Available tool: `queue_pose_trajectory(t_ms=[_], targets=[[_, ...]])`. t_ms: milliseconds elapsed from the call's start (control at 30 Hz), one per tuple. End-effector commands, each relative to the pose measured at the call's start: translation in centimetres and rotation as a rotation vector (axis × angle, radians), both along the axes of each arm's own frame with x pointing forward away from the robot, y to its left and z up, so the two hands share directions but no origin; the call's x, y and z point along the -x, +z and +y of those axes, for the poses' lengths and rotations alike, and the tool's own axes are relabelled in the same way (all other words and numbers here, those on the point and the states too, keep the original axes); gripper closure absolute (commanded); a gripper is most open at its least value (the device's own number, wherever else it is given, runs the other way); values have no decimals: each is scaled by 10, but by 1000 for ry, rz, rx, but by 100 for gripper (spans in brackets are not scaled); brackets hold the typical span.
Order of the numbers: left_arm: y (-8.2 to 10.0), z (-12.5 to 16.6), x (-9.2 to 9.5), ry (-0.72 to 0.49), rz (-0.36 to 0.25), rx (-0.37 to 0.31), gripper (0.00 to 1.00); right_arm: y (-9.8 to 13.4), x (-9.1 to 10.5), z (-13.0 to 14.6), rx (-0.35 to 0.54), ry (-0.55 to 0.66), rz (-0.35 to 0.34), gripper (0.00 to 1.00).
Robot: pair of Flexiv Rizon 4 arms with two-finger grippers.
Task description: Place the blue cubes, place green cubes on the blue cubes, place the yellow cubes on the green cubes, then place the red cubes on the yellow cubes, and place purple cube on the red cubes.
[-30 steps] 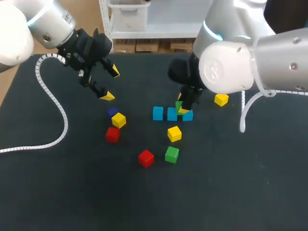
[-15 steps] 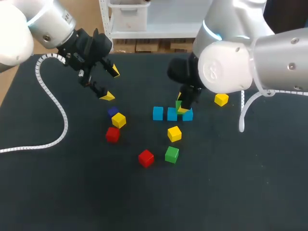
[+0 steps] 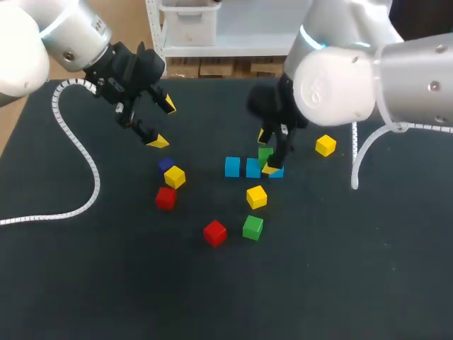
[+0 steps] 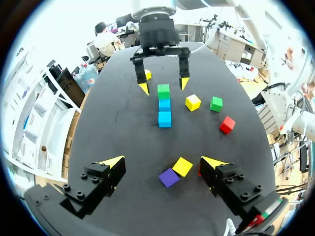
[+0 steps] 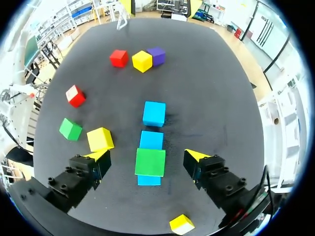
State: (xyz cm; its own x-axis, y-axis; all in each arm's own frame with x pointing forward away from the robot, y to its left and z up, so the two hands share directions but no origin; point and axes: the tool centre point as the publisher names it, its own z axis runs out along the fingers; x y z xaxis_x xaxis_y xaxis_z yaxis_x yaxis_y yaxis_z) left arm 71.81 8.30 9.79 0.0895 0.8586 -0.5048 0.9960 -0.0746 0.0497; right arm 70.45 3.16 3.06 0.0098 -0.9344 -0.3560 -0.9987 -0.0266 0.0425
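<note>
Blue cubes (image 3: pixel 253 168): three in a row in the middle of the dark counter (image 3: pixel 354 283).
Stacked green cube (image 3: pixel 265 156): sits on both the middle blue cube and the end blue cube nearest the right arm.
Right end effector (image 3: pixel 267 152): fingers spread wide on either side of the stacked green cube with a gap on both sides, holding nothing.
Left end effector (image 3: pixel 163 124): wide open and empty, above the counter near the purple cube (image 3: pixel 168 163).
Loose cubes: a yellow cube (image 3: pixel 175 176) touches the purple cube; a red cube (image 3: pixel 165 197) lies just beside them.
</note>
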Motion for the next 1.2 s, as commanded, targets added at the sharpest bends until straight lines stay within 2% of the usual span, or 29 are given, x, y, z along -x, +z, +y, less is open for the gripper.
queue_pose_trajectory(t_ms=[33, 233, 267, 433, 600, 933, 1200], targets=[[0, 1, -1, -3, -1, 2, 0, 13, -1, -17, -46, -5, 7, 0], [0, 1, -1, -3, -1, 2, 0, 27, -1, -49, -200, -39, -4, 0], [0, 1, -1, -3, -1, 2, 0, 29, -1, -56, -255, -31, -9, 0], [0, 1, -1, -3, -1, 2, 0, 32, 2, -86, -419, -33, -34, 0], [0, 1, -1, -3, -1, 2, 0, 32, 6, -112, -517, -47, -43, 0], [0, 1, -1, -3, -1, 2, 0, 29, 11, -149, -552, -85, -30, 0], [0, 1, -1, -3, -1, 2, 0, 30, 9, -162, -546, -63, -17, 0]])
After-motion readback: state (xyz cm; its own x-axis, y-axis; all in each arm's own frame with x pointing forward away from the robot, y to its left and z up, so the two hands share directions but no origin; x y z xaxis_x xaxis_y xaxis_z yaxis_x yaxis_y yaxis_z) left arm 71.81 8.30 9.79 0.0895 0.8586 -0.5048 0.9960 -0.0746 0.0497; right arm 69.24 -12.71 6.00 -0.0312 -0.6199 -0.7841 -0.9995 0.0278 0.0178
